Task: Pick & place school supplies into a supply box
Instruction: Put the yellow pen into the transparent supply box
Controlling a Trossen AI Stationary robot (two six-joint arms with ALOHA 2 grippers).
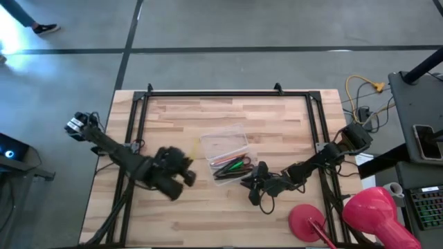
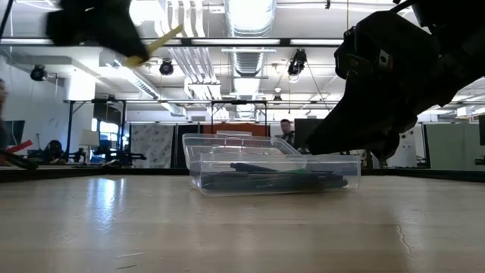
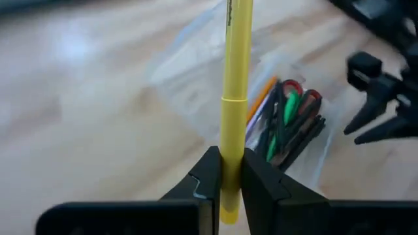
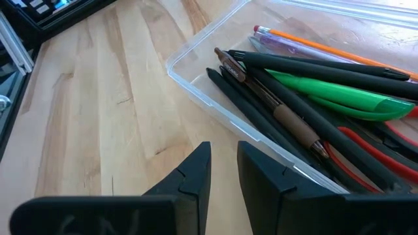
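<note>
Item one, yellow pen: your left gripper pinches it near its lower end, the barrel standing up between the fingers and clear of the wood. In the high view this gripper sits left of centre, just left of the supply box; the lift likely serves to carry the pen over the rim.

Item two, supply box: clear, centre of the table, lid open. It holds the green pen, several dark pens, an orange pencil and the red-handled scissors, laid lengthwise because the box is narrow.

Item three, right gripper: fingers nearly together, holding nothing, low over bare table just beside the box's near corner, lower right of it in the high view.
</note>
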